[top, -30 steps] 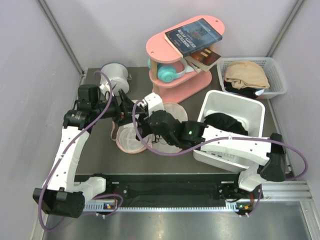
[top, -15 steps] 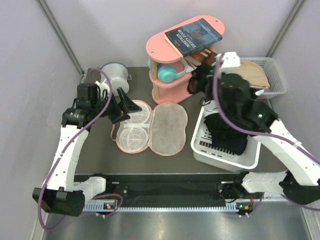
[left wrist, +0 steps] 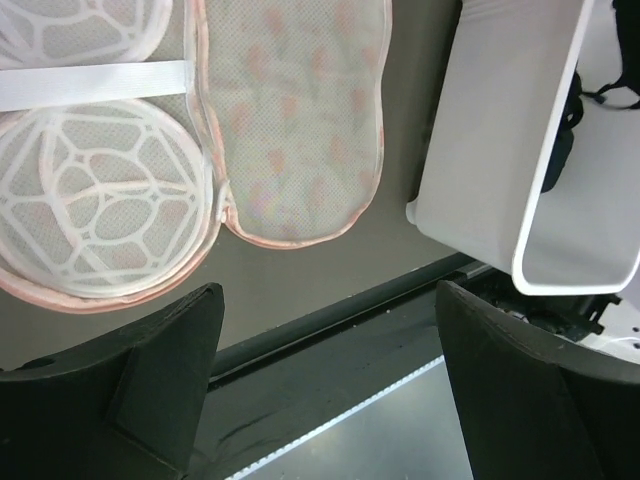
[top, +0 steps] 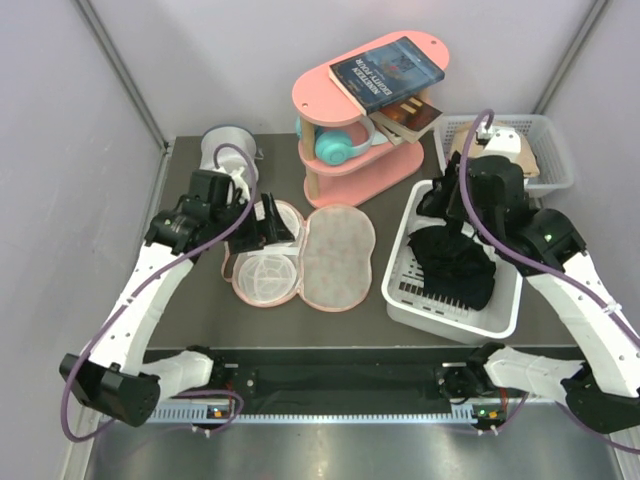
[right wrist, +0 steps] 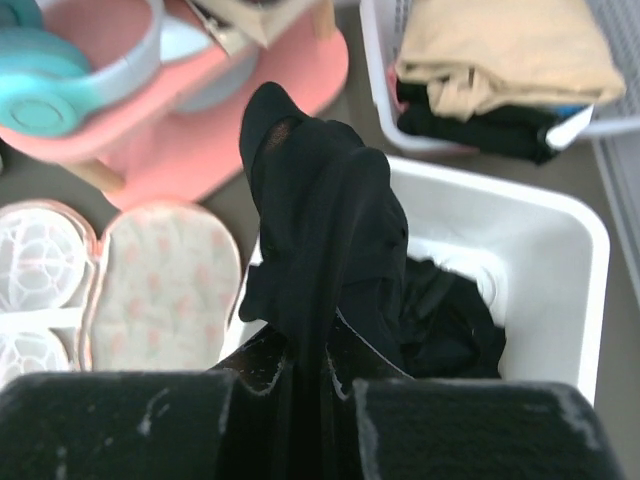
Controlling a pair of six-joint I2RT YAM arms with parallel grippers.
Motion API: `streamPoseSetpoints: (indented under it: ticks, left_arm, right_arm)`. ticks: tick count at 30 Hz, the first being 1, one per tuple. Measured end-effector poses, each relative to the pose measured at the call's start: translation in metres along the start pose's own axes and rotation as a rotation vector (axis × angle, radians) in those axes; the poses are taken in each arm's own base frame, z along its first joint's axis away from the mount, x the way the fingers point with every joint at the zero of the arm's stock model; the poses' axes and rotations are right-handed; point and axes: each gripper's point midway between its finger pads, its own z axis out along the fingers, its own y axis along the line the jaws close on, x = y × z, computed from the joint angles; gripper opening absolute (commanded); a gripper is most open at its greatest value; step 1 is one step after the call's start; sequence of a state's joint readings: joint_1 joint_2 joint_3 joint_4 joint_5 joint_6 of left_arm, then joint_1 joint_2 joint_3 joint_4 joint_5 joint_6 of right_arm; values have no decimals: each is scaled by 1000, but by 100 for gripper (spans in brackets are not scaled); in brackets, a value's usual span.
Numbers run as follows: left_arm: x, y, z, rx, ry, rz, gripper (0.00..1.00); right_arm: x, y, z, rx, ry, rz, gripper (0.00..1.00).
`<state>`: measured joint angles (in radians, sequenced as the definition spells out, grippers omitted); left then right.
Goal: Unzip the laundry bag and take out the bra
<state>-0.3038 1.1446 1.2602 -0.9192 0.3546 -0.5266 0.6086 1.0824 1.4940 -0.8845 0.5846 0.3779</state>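
The laundry bag (top: 338,255) lies unzipped and opened flat on the table, its printed lid to the right and two white plastic cage cups (top: 265,262) to the left. It also shows in the left wrist view (left wrist: 290,110) and in the right wrist view (right wrist: 160,290). My left gripper (top: 268,225) hovers open and empty over the bag's left half (left wrist: 330,330). My right gripper (top: 440,205) is shut on the black bra (right wrist: 320,200) and holds it hanging above the white bin (top: 500,320).
The white bin (right wrist: 560,210) holds more black fabric. A slotted basket (top: 548,135) with beige and black clothes sits at the back right. A pink shelf (top: 345,110) carries books and teal headphones. A white-grey cylindrical container (top: 228,148) stands at the back left.
My right arm swung from over the bag to above the white bin, carrying the black bra. My left gripper moved lower, over the bag's cage half.
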Motion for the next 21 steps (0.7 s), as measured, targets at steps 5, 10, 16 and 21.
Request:
streamPoseSetpoints:
  ticks: [5, 10, 16, 21]
  left_arm:
    - [13, -7, 14, -25, 41, 47, 90]
    - [20, -15, 24, -34, 60, 71, 89]
    - [33, -21, 37, -60, 87, 116, 88]
    - [48, -30, 55, -76, 130, 162, 88]
  right_arm:
    - [33, -11, -4, 33, 95, 22, 4]
    - [57, -22, -10, 76, 170, 49, 70]
    - [67, -29, -17, 107, 212, 65, 100]
    - [62, -35, -27, 117, 221, 67, 100]
